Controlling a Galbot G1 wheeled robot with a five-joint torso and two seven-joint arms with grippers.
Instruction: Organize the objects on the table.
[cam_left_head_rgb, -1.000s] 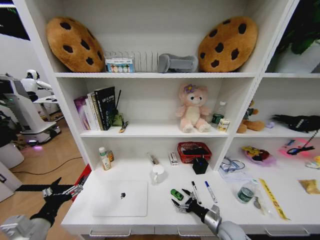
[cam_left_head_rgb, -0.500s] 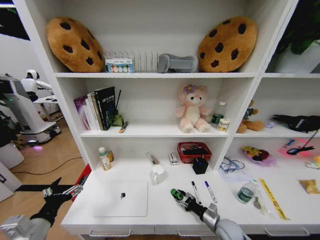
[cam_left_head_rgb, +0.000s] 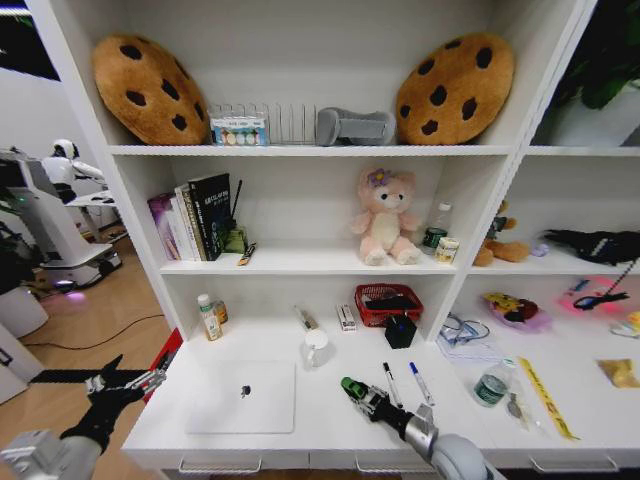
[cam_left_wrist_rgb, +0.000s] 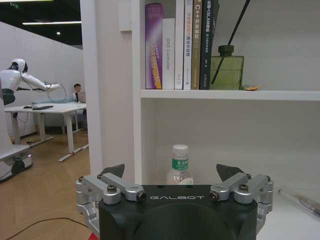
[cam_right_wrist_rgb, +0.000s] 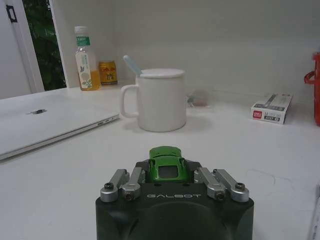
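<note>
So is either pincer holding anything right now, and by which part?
The right pincer is shut on the small green car-shaped gadget, gripping it by its two sides on the desk. The left pincer is open, holding nothing, off the desk's left end.

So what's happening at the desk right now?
The right gripper is closed around the small green toy car on the white desk, between the closed laptop and the two marker pens. The white mug stands just beyond the car. The left gripper hangs open off the desk's left end, holding nothing. The car looks to be resting on or barely above the desktop.
</note>
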